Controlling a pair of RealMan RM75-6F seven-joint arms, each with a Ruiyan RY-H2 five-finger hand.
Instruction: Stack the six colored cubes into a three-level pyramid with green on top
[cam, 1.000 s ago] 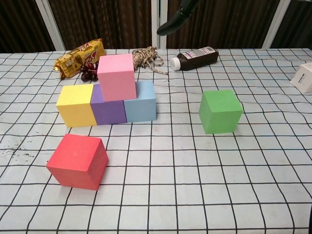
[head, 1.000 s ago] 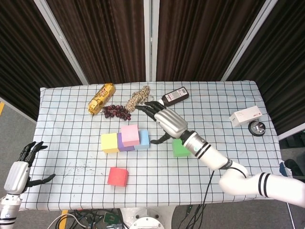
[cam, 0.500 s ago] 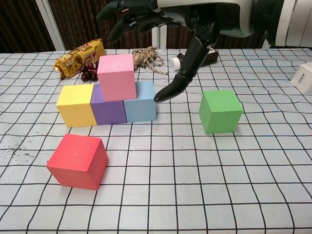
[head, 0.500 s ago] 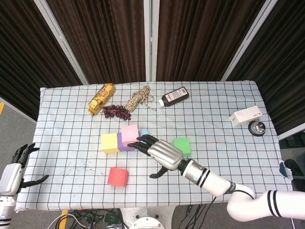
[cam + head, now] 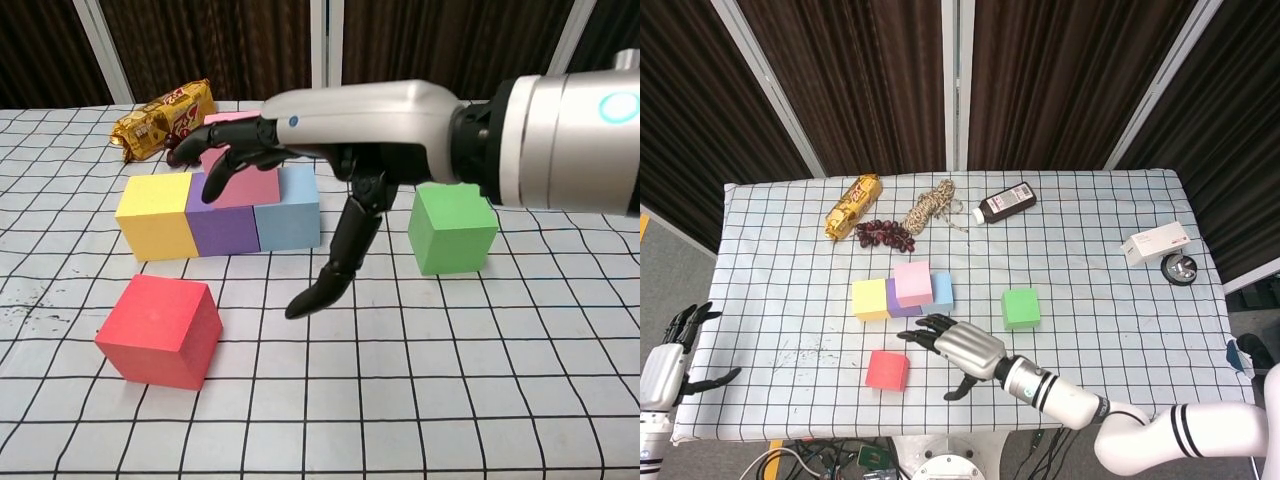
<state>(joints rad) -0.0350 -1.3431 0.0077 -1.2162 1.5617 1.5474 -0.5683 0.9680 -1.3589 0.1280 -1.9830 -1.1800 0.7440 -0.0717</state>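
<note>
1. The right hand hovers over the table with fingers spread and thumb hanging down, holding nothing, just right of the red cube.
2. That red cube sits alone at the front, apart from the stack; looks like the next pick.
3. Behind the hand: yellow cube, purple cube and blue cube touching in a row, the pink cube on top towards the purple-blue side.
4. The green cube waits off to the right, well apart.
5. Handling: these look like light foam blocks, probably a bit squashy; take the red one by opposite flat faces, thumb against fingers.
6. The left hand idles off the table's left edge, fingers apart, nothing in it.
7. No containers here; snack packet, grapes, rope and bottle lie loose at the back.
</note>
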